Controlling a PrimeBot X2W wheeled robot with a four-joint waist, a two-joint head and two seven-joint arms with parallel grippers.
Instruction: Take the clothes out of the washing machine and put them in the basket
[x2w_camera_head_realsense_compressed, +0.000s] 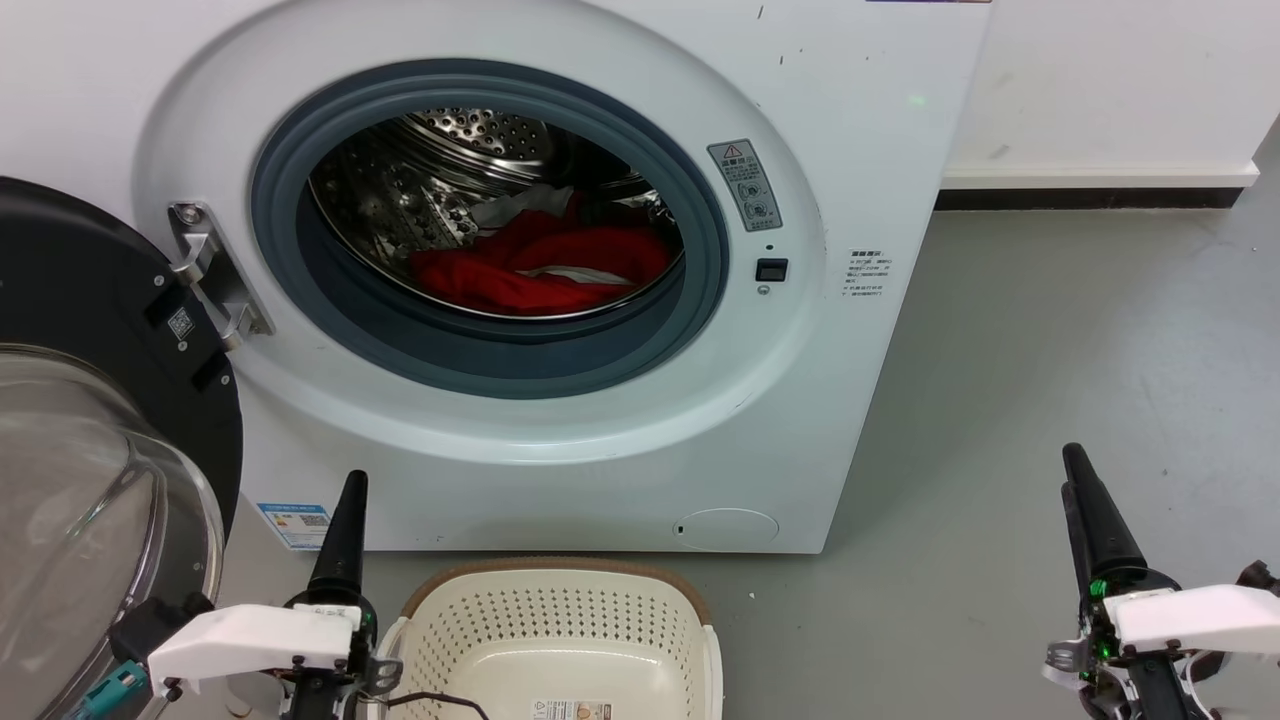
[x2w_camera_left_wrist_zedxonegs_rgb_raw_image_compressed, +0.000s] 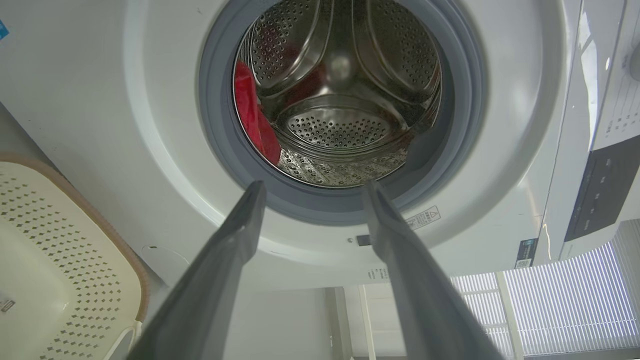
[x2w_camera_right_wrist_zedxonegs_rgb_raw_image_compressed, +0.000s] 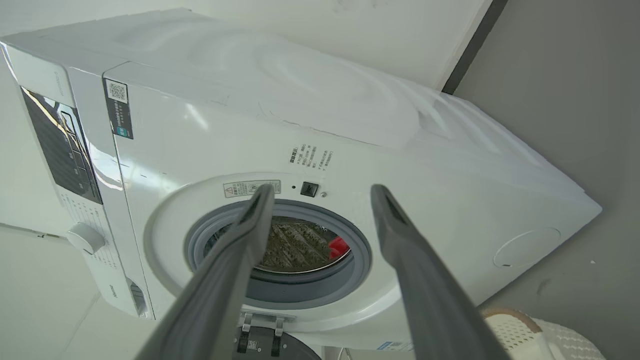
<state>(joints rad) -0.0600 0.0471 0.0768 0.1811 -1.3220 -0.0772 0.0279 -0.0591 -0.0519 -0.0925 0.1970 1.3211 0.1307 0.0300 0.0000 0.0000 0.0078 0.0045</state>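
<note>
Floor (x2w_camera_head_realsense_compressed: 1050, 380): smooth grey, lightly scuffed; white washing machine (x2w_camera_head_realsense_compressed: 880, 150) stands on it, left of centre in the head view; cream basket (x2w_camera_head_realsense_compressed: 560, 570) with brown rim sits on the floor just before the machine's base; to the right the grey runs back to a dark skirting strip (x2w_camera_head_realsense_compressed: 1090, 198).

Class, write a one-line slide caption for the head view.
Red clothes lie inside the open washing machine; the cream basket stands on the floor before it.
</note>
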